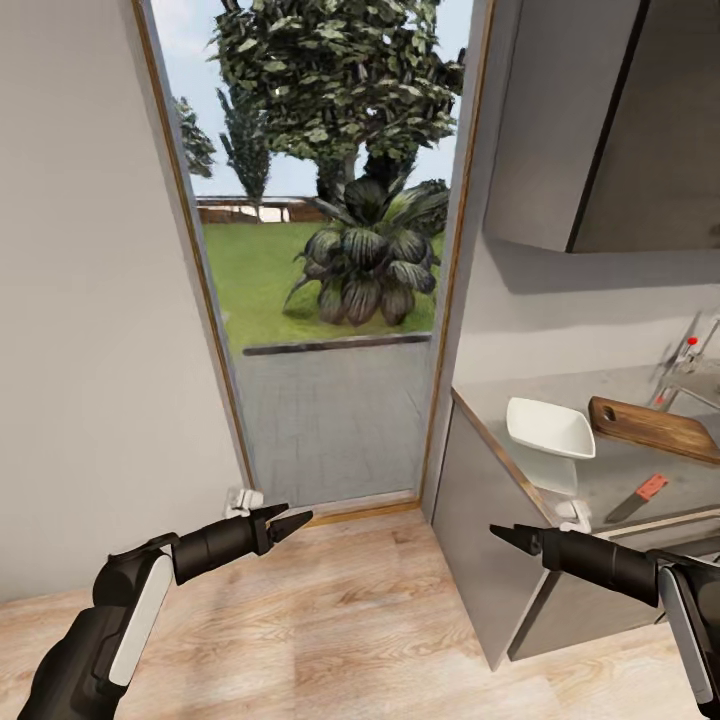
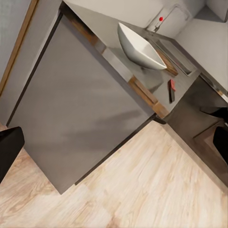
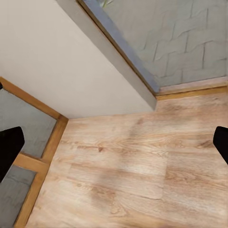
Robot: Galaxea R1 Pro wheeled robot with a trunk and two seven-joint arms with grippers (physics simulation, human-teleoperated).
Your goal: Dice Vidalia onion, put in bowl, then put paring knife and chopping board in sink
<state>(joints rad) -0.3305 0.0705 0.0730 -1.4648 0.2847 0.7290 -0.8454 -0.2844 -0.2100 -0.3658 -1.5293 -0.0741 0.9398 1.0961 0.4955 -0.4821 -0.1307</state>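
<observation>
The white bowl [image 1: 548, 428] [image 2: 140, 47] rests near the end of the grey countertop [image 1: 610, 470]. To the right of it lies the brown chopping board [image 1: 655, 425] [image 2: 169, 65]. The paring knife [image 1: 640, 497] [image 2: 172, 89], red-handled, lies near the counter's front edge. The sink [image 2: 179, 56] and its faucet [image 1: 688, 362] are at the far right; the Vidalia onion is hidden. My left gripper [image 1: 285, 520] hangs open over the floor near the doorway. My right gripper [image 1: 508, 537] is open, low in front of the cabinet end, below the counter.
A tall glazed doorway [image 1: 330, 300] to a garden stands straight ahead, with a plain wall [image 1: 90, 300] at the left. Grey upper cabinets [image 1: 610, 120] hang over the counter. The cabinet's end panel [image 1: 480, 540] [image 2: 71, 109] stands at the right. Wooden floor [image 1: 340, 620] spreads below.
</observation>
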